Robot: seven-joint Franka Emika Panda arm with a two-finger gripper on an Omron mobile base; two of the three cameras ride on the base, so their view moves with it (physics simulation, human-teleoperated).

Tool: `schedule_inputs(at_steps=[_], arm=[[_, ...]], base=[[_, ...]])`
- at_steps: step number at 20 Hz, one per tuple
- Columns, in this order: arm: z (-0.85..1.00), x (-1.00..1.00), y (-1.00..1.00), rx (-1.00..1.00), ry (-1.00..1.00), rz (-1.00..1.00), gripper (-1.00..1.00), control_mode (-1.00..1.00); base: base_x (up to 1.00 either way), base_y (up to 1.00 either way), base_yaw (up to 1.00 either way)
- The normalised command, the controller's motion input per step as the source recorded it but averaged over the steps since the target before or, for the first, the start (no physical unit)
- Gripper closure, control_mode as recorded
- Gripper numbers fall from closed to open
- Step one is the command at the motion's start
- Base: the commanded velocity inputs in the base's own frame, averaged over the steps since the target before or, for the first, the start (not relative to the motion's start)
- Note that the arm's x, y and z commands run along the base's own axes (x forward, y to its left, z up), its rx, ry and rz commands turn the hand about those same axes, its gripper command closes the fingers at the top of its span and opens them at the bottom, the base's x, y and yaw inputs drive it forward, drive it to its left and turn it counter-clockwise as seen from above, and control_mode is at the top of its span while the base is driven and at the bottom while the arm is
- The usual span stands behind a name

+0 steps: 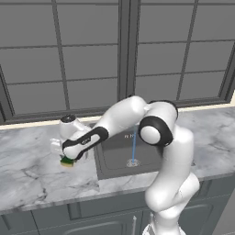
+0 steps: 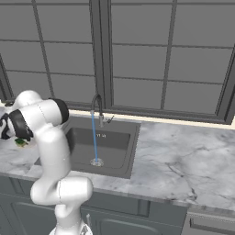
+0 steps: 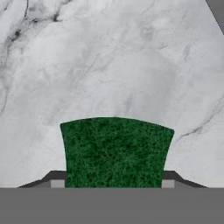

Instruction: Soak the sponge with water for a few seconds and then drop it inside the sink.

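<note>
Gripper [image 1: 69,158] clamps the sponge [image 1: 67,162] from both sides, its dark finger tips pressed against the scratchy green top, a sliver of yellow showing beneath. It hangs low over the veined marble counter [image 1: 32,160], left of the sink [image 1: 105,163]. Further right, the dark rectangular basin sits recessed in the stone; a thin, pale blue stream of water [image 1: 134,147] drops straight from the curved faucet [image 2: 96,108] onto the round drain [image 1: 132,162].

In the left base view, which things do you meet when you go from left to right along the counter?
Gripper holding the sponge → sink → water falling to the drain.
</note>
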Motion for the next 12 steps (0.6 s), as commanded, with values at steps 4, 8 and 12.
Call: schedule_inputs(at_steps=[4, 8, 12], arm=[[0.64, -0.33, 0.0, 0.11, -0.01, 0.0, 1.0, -1.0], [0.65, -0.31, -0.15, 0.13, 0.0, 0.0, 1.0, -1.0], [0.41, -0.28, -0.34, 0.13, -0.01, 0.0, 1.0, -1.0]], base=[[0.0, 0.0, 0.0], [0.0, 0.0, 0.0], [0.0, 0.0, 0.0]])
